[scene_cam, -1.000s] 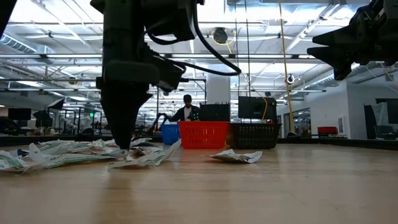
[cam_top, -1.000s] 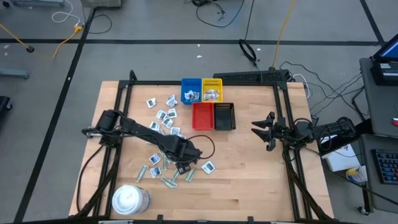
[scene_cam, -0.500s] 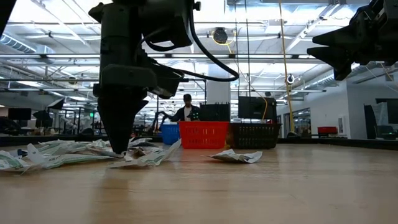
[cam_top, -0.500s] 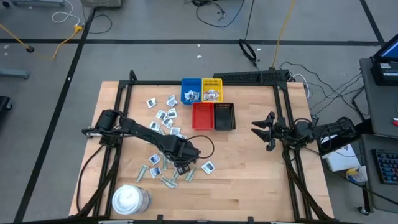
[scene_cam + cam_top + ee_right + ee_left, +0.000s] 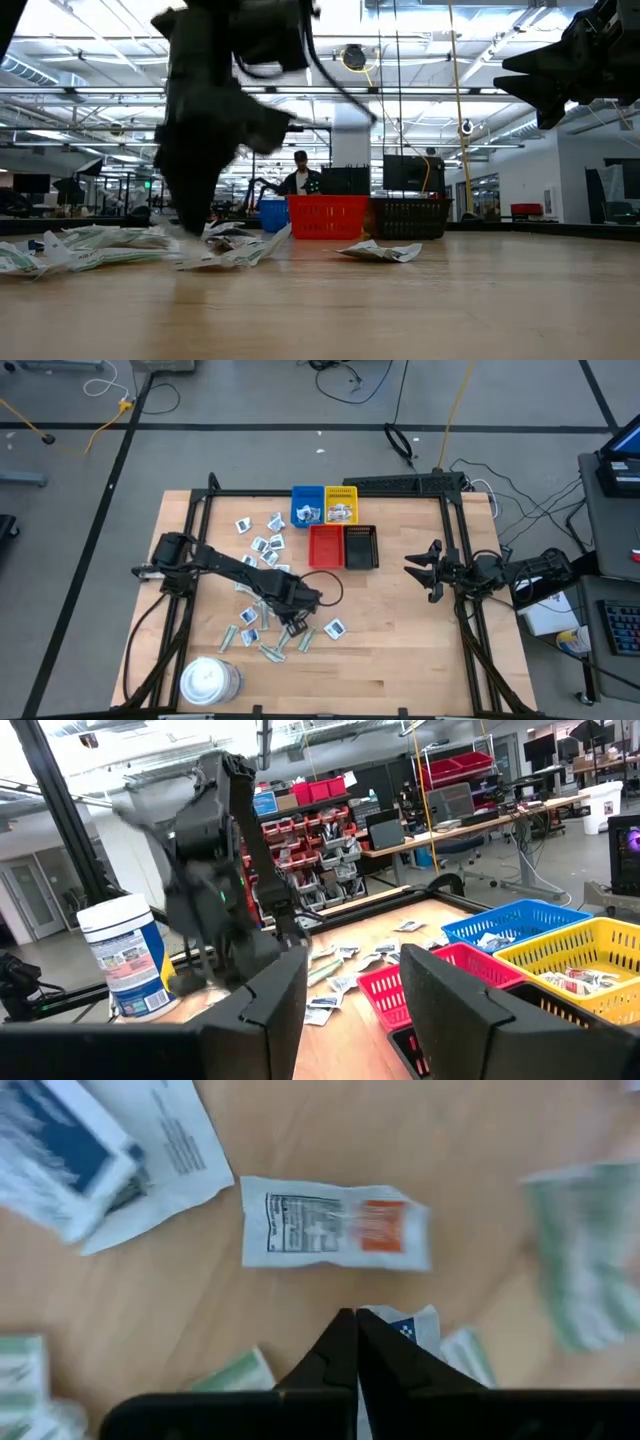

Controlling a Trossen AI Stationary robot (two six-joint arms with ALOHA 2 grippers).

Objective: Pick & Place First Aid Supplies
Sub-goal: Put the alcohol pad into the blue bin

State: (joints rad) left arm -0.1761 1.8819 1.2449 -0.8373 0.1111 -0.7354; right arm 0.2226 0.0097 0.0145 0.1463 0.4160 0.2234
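Your left end effector [image 5: 293,626] is down over the packets [image 5: 262,550] in the left half of the worktop [image 5: 400,650], roughly mid-depth, and its fingers [image 5: 345,1355] are pressed together. In the wrist view a white packet with a blue mark [image 5: 410,1330] sticks out right beside the tips, but you can't really tell if it's pinched or just lying under them. Another white packet with an orange patch [image 5: 335,1235] lies flat just past the tips.

The rest of the packets are scattered from near the far edge down toward the near left corner, with pale green strips [image 5: 272,651] closest to the near edge and one white square [image 5: 334,628] a bit to the right of the end effector. The tub [image 5: 208,681] stands at the near left corner.

Four trays sit in a block at the middle of the far edge: blue [image 5: 307,505] and yellow [image 5: 341,504] behind, both with packets in them, red [image 5: 326,546] and black [image 5: 361,546] in front.

Your right end effector [image 5: 418,570] hangs over the right side, fingers apart, holding nothing.
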